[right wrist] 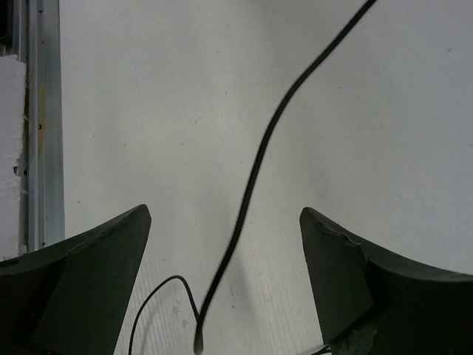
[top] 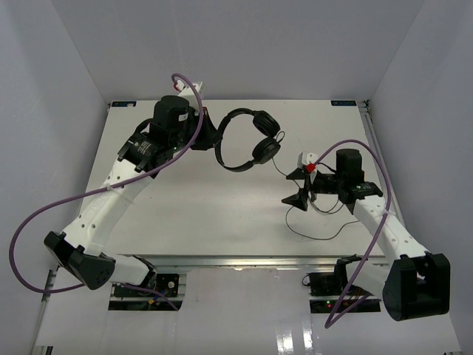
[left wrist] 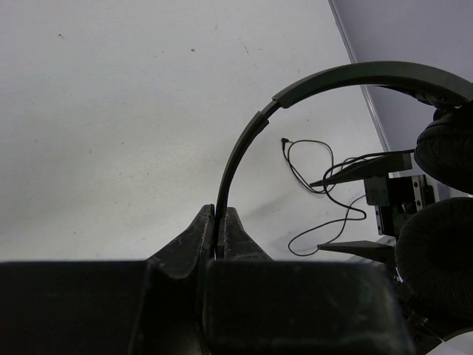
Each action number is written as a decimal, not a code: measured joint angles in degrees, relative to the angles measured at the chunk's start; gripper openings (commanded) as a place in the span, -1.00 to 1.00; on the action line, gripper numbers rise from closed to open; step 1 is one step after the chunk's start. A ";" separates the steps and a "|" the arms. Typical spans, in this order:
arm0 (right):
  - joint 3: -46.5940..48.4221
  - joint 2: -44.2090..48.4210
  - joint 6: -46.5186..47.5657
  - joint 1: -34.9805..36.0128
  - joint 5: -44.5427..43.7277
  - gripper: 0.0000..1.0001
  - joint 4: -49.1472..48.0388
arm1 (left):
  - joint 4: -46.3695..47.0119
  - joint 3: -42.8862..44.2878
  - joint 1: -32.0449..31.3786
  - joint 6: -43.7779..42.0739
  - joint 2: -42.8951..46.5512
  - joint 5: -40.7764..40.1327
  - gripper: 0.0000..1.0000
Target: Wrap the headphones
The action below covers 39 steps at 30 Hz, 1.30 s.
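The black headphones (top: pixel 251 139) are held up at the back middle of the white table. My left gripper (top: pixel 215 137) is shut on the thin headband (left wrist: pixel 244 140), pinched between the jaws (left wrist: pixel 220 222). Both round earcups (left wrist: pixel 443 148) hang at the right of the left wrist view. The thin black cable (top: pixel 290 214) trails from the earcups toward the front right and loops on the table (left wrist: pixel 325 192). My right gripper (top: pixel 298 186) is open, and the cable (right wrist: pixel 255 177) runs between its spread fingers (right wrist: pixel 225 213) without touching them.
Thick purple robot cables (top: pixel 44 214) arc off both arms. A metal rail (right wrist: pixel 41 111) marks the table edge beside the right gripper. White walls enclose the table at the left, back and right. The table's front edge (top: pixel 244 260) lies just ahead of the arm bases.
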State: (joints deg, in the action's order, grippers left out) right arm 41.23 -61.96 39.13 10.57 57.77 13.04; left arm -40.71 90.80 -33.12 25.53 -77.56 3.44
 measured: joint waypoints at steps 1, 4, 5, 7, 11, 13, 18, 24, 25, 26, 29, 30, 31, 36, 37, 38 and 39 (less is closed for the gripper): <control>-0.09 -0.90 0.00 -0.01 -0.35 0.65 -0.03 | 0.00 0.01 0.12 -0.01 0.00 0.03 -1.00; -0.17 -2.58 0.01 -0.04 -1.19 0.63 -0.09 | -0.02 0.10 0.62 -0.04 0.00 0.03 -1.00; -0.19 -2.59 0.01 -0.05 -1.40 0.62 -0.07 | -0.02 0.12 0.86 -0.04 0.00 0.01 -1.00; -0.33 -2.03 0.03 -0.07 -1.67 0.59 -0.35 | -0.06 0.33 1.60 -0.06 0.00 0.04 -1.00; -1.50 0.11 0.12 -0.09 -1.63 0.46 -1.03 | -0.03 1.45 4.15 0.09 -0.03 0.78 -1.00; -2.27 0.91 0.06 -0.09 -1.21 0.31 -1.43 | 0.55 1.97 5.34 0.55 -0.17 1.54 -1.00; -3.30 0.34 -1.30 -0.09 0.50 -0.20 -3.17 | 3.28 2.56 6.91 3.46 -1.71 4.23 -1.00; -0.81 -3.87 -3.22 0.17 2.49 -0.66 -3.86 | 6.36 2.45 7.14 8.46 -4.15 7.72 -1.00; -0.29 -4.30 -3.74 0.38 2.59 -0.69 -4.13 | 7.17 2.18 7.14 9.45 -4.34 8.04 -1.00; 0.10 -4.41 -4.27 0.57 2.62 -0.72 -4.44 | 8.18 1.69 7.15 10.62 -4.39 8.30 -1.00; 0.60 -4.08 -5.43 1.45 2.30 -0.80 -5.28 | 11.72 -0.29 7.16 14.49 -4.39 8.71 -1.00; 0.60 -3.83 -5.73 1.92 1.99 -0.83 -5.40 | 13.10 -1.14 7.16 15.86 -4.39 8.73 -1.00; 0.60 -3.51 -5.84 2.52 1.21 -0.84 -5.40 | 14.52 -2.11 7.18 17.07 -4.39 8.78 -1.00; 2.92 -2.49 -4.06 8.58 -7.71 -0.85 -1.01 | 19.37 -4.46 7.21 22.96 -5.79 8.82 -1.00; 4.05 -2.50 -3.44 10.20 -10.16 -0.85 0.73 | 20.43 -4.50 7.20 24.00 -6.44 8.81 -1.00; 5.66 -2.61 -2.55 12.21 -12.83 -0.85 2.75 | 21.11 -4.50 7.17 24.68 -6.92 8.80 -1.00; 7.23 -2.76 -1.67 13.93 -15.44 -0.85 4.35 | 22.10 -4.50 7.06 25.63 -7.78 8.71 -1.00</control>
State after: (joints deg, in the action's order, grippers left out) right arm 48.46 -64.72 37.46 24.49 42.33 17.38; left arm -18.61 86.30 -26.06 51.16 -85.34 12.14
